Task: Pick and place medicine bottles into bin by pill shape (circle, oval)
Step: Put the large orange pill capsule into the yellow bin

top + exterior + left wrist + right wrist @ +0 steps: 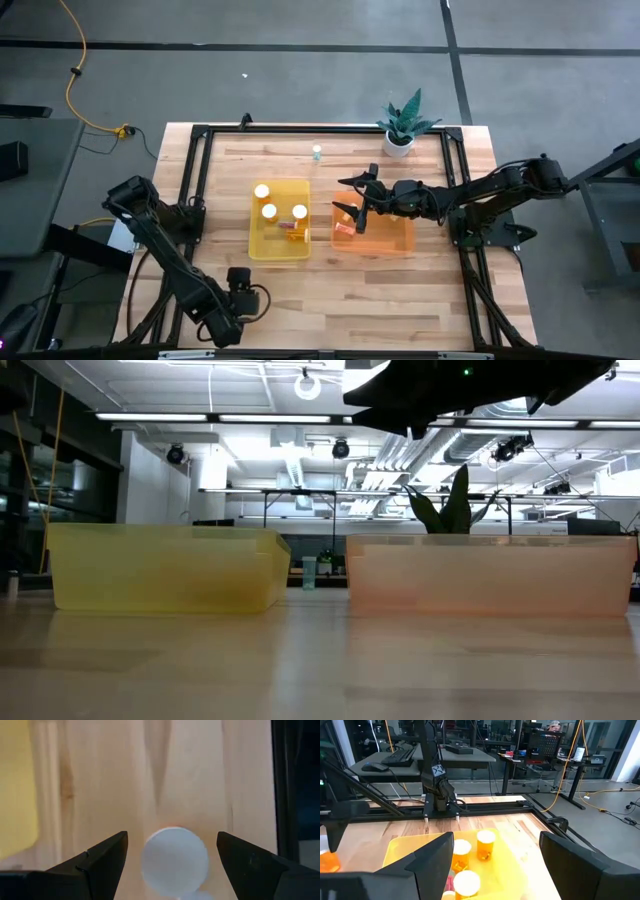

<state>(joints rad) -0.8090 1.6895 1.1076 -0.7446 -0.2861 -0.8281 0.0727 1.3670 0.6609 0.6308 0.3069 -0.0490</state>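
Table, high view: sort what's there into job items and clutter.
Job:
- yellow bin holding medicine bottles
- orange bin, bottles lying in it
- small clear bottle alone on the table
- right gripper, open, above the orange bin
- left gripper, open, at the near edge

Lying about:
- potted plant
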